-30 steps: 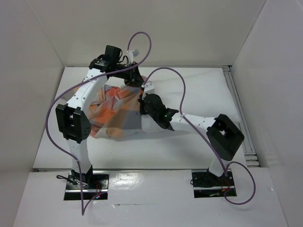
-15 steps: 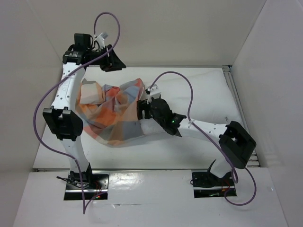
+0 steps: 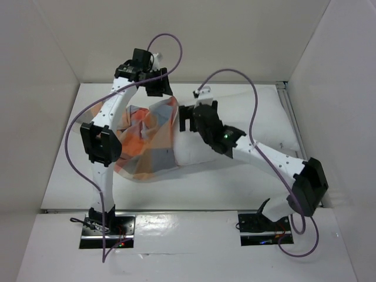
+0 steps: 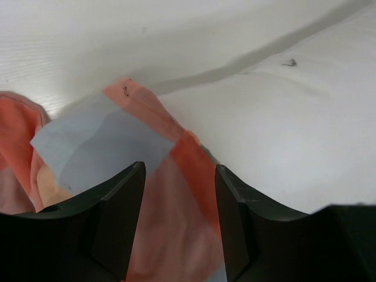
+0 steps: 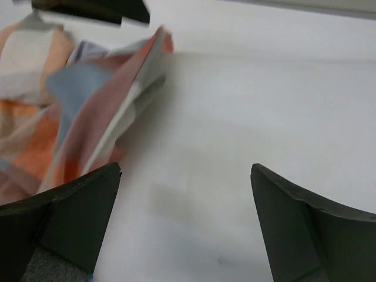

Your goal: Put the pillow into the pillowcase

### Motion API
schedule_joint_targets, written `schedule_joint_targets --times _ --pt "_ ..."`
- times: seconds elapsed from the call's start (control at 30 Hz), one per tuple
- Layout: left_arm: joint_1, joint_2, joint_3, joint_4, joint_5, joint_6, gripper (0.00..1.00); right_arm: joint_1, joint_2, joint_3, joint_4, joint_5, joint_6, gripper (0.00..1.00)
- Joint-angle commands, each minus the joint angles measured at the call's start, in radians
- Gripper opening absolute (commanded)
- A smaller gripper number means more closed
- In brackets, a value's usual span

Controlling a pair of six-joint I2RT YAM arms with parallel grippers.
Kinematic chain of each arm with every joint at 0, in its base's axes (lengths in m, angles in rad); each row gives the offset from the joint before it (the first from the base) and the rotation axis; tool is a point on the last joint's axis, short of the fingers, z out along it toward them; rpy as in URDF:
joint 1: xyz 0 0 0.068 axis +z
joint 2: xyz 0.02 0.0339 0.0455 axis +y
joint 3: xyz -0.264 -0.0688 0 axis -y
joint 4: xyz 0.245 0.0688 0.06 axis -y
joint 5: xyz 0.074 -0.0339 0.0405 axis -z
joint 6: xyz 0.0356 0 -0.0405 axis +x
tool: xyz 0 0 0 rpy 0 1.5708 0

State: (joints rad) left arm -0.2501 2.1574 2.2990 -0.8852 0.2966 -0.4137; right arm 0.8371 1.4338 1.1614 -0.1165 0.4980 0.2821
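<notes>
In the left wrist view the left gripper (image 4: 179, 194) has its jaws standing part-way apart and clamping nothing. Its two dark fingers (image 4: 117, 217) rise from the bottom edge of the frame. In the gap between them an orange check of the pillowcase (image 4: 106, 141) shows, lying loose beyond the tips rather than pinched. A grey-blue check sits at centre left of that frame. The white pillow (image 4: 305, 117) fills the right side up to a grey shadow line that runs toward the upper right.

In the right wrist view the right gripper (image 5: 185, 223) is spread wide and holds nothing. One finger sits in each lower corner, and between them lies plain white surface; whether that is pillow or table cannot be told there. The rumpled edge of the pillowcase (image 5: 70, 117) occupies the upper left, just beside the left-hand finger.

From above, the left gripper (image 3: 160, 89) hangs over the far corner of the pillowcase (image 3: 144, 150), upper left of centre. The right gripper (image 3: 182, 119) points at the cloth's right edge, close to it, near the middle of the frame.

The pillowcase lies crumpled at centre left, partly under the left arm (image 3: 103, 144). The pillow (image 3: 188, 155) shows as a white mass sticking out of the case's lower right side, running under the right arm (image 3: 258, 154). How much of it is inside the sleeve cannot be seen.
</notes>
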Motion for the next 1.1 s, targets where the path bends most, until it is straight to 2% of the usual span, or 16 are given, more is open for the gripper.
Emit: schedule_joint_targets --times 0.0,0.07,0.2,0.33,0.4,0.43,0.47,0.5,0.57,0.6,0.63,0.77,0.83,0.93,1.07 --pt "-0.031 0.044 0.076 -0.009 -0.155 0.036 0.64 -0.07 0.121 0.17 -0.219 0.041 0.04 0.99" --pt "-0.04 0.057 0.085 -0.02 -0.168 0.036 0.62 -0.096 0.18 0.226 -0.248 0.016 0.029 0.99" --pt "-0.063 0.091 0.065 -0.057 -0.091 0.099 0.62 -0.144 0.2 0.204 -0.2 -0.065 0.045 0.98" --pt "-0.074 0.159 0.076 -0.11 -0.015 0.121 0.5 -0.208 0.246 0.13 -0.137 -0.164 0.065 0.88" --pt "-0.074 0.18 0.076 -0.129 0.013 0.133 0.21 -0.208 0.31 0.13 -0.137 -0.213 0.065 0.71" --pt "-0.074 0.18 0.076 -0.129 0.013 0.133 0.06 -0.208 0.327 0.13 -0.137 -0.232 0.065 0.57" --pt "-0.074 0.18 0.065 -0.129 -0.006 0.119 0.0 -0.208 0.338 0.13 -0.137 -0.243 0.065 0.38" --pt "-0.074 0.17 0.065 -0.12 -0.007 0.119 0.0 -0.208 0.338 0.13 -0.127 -0.243 0.075 0.02" --pt "-0.074 0.113 0.031 -0.091 0.015 0.119 0.0 -0.208 0.295 0.069 -0.085 -0.266 0.085 0.0" --pt "-0.074 0.09 0.031 -0.077 0.015 0.119 0.0 -0.198 0.26 0.037 -0.01 -0.279 0.072 0.0" --pt "-0.074 0.069 0.031 -0.055 0.027 0.109 0.0 -0.197 0.179 0.005 0.026 -0.294 0.063 0.0" --pt "-0.074 -0.008 0.063 -0.015 0.114 0.089 0.0 -0.139 0.005 -0.112 0.103 -0.39 0.02 0.0" --pt "-0.074 -0.028 0.076 -0.003 0.183 0.089 0.0 -0.106 -0.082 -0.182 0.145 -0.391 0.003 0.0" --pt "-0.074 -0.063 0.06 0.047 0.262 0.069 0.0 -0.066 -0.16 -0.267 0.166 -0.41 -0.008 0.0" --pt "-0.084 -0.085 0.016 0.155 0.367 0.015 0.0 -0.044 -0.164 -0.304 0.176 -0.438 -0.008 0.0"
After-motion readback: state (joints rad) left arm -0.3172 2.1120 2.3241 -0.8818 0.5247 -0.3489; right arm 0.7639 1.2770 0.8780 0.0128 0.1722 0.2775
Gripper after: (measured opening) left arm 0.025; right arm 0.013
